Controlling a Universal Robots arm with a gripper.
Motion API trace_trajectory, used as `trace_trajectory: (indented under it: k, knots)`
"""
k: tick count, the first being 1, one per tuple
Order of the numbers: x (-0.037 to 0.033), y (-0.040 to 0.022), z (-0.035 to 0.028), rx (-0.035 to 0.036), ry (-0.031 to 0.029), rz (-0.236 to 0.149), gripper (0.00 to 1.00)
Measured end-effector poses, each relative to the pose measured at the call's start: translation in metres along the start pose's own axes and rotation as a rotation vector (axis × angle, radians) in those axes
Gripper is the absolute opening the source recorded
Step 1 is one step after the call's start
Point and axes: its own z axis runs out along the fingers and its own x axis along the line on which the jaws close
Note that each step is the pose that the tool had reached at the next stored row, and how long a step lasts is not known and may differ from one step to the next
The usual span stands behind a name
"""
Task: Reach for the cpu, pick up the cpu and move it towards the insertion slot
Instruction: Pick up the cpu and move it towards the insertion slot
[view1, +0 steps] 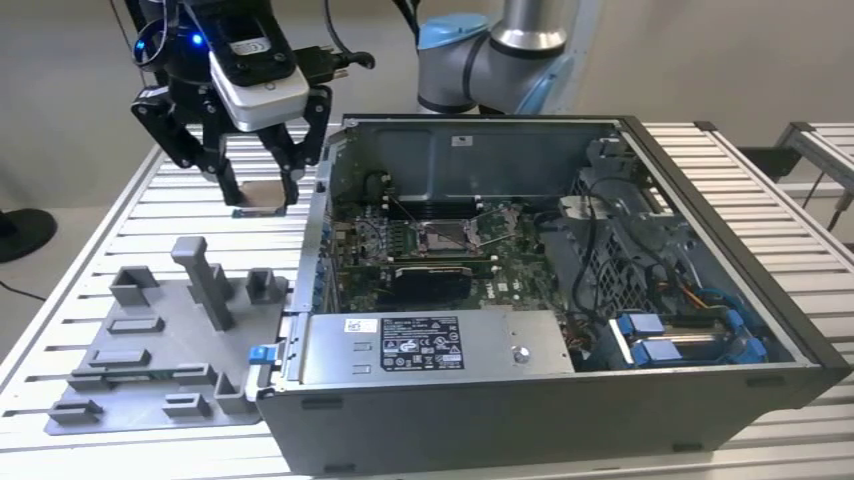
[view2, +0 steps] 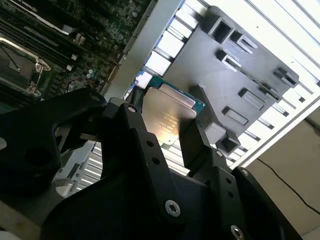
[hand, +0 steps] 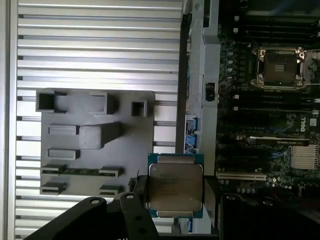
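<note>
The cpu (view1: 263, 193) (view2: 167, 114) (hand: 175, 186), a thin flat square chip with a silvery face, hangs in the air between the black fingers of my gripper (view1: 259, 195), which is shut on it. It is held above the slatted table, on the exterior view's left of the open computer case (view1: 561, 410), higher than the case wall. The insertion slot (view1: 446, 238) (hand: 278, 66) (view2: 15, 67), a shiny metal frame with a dark centre, lies on the motherboard inside the case, apart from the chip.
A grey fixture plate (view1: 158, 400) (hand: 95, 142) with upright blocks lies on the slatted table (view1: 94, 250) below the gripper. The case's metal wall (view1: 318, 230) stands between the chip and the motherboard. Drive bays and cables (view1: 654, 300) fill the case's right side in the exterior view.
</note>
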Motion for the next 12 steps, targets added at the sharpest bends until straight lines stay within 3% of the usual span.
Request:
trace_trajectory:
  k: [12]
  knots:
    - [-0.0239, -0.0004, -0.0001, -0.0001, 0.0, 0.0, 0.0]
